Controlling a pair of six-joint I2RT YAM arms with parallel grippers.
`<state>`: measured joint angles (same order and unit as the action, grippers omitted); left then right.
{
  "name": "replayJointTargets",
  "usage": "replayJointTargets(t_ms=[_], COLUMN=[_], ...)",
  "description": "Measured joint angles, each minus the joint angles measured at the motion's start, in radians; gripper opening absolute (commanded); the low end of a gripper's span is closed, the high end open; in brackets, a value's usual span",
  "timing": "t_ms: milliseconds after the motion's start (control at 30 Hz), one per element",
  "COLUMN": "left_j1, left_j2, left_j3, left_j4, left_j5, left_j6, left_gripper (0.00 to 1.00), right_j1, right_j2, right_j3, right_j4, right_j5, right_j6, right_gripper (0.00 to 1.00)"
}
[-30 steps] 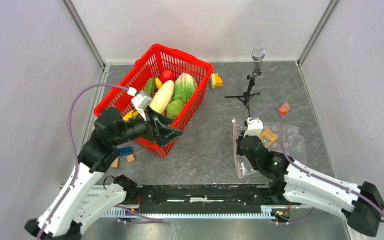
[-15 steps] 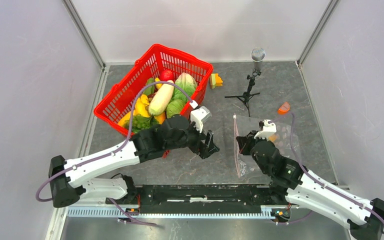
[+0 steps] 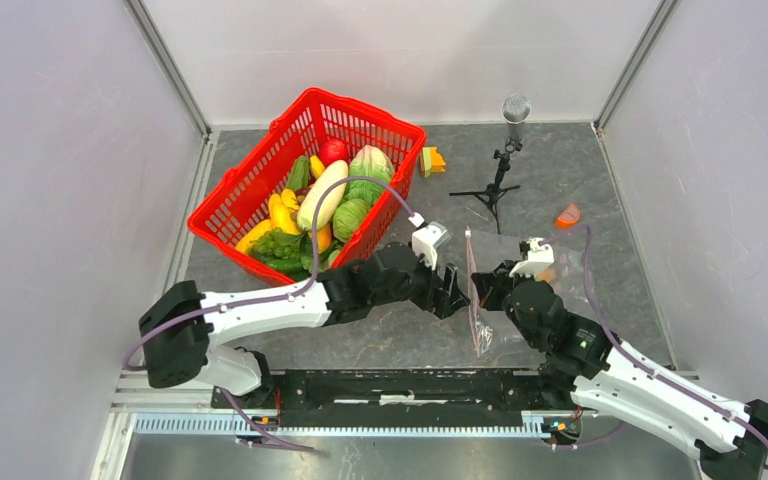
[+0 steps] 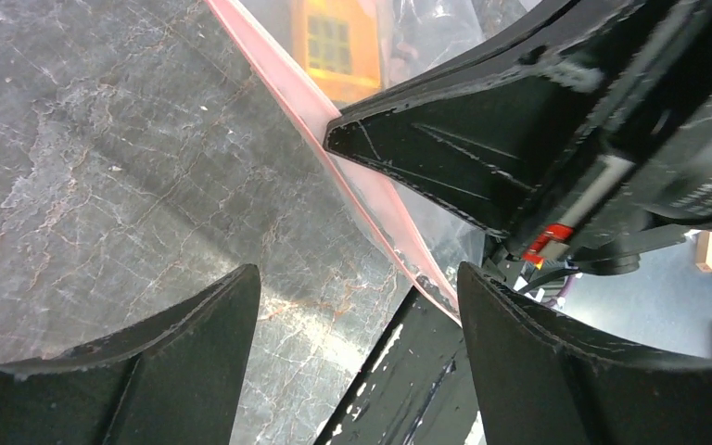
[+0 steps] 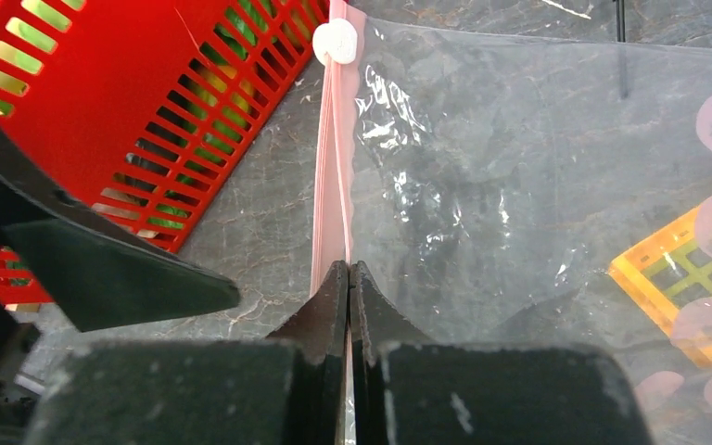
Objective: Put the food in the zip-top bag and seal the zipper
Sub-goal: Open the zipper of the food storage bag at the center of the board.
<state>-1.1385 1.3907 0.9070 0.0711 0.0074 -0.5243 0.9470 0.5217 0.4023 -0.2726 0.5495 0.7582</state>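
The clear zip-top bag point(image 3: 520, 262) stands on edge at centre right. Its pink zipper point(image 3: 472, 300) faces left, and my right gripper point(image 5: 349, 267) is shut on that strip point(image 5: 334, 167) below the white slider point(image 5: 335, 42). My left gripper point(image 4: 357, 271) is open, right beside the zipper point(image 4: 287, 83), with the strip near its right finger and nothing held. The food lies in the red basket point(image 3: 260, 170): a cream-white vegetable point(image 3: 322, 193), lettuce point(image 3: 370, 168), a red fruit point(image 3: 334, 150) and bananas point(image 3: 282, 212). An orange toy point(image 5: 686, 278) shows inside the bag.
A microphone on a small tripod point(image 3: 505, 150) stands behind the bag. A yellow-orange toy point(image 3: 432, 160) lies by the basket's right corner, and a small orange piece point(image 3: 567, 215) lies at the right. Grey walls close in both sides.
My left arm has swung from the basket's near edge rightward to the bag's zipper edge, gripper open and empty. My right gripper stayed shut on the zipper, shifting only slightly.
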Motion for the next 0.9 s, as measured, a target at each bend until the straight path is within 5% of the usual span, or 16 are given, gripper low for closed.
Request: replayJointTargets(t_ms=[567,900], left_j1=[-0.004,-0.004], left_j2=[0.108,0.189], left_j3=[-0.013,-0.002], left_j4=[0.126,0.126], left_j5=[-0.034,-0.049], left_j6=[-0.034,-0.044], left_gripper=[0.67,0.68], right_j1=[0.000,0.000], right_j2=[-0.023,-0.023], right_j3=[0.050,0.057], right_j4=[-0.050,-0.066], right_j5=[-0.011,-0.026], right_j6=[-0.004,-0.008], right_gripper=[0.00,0.00])
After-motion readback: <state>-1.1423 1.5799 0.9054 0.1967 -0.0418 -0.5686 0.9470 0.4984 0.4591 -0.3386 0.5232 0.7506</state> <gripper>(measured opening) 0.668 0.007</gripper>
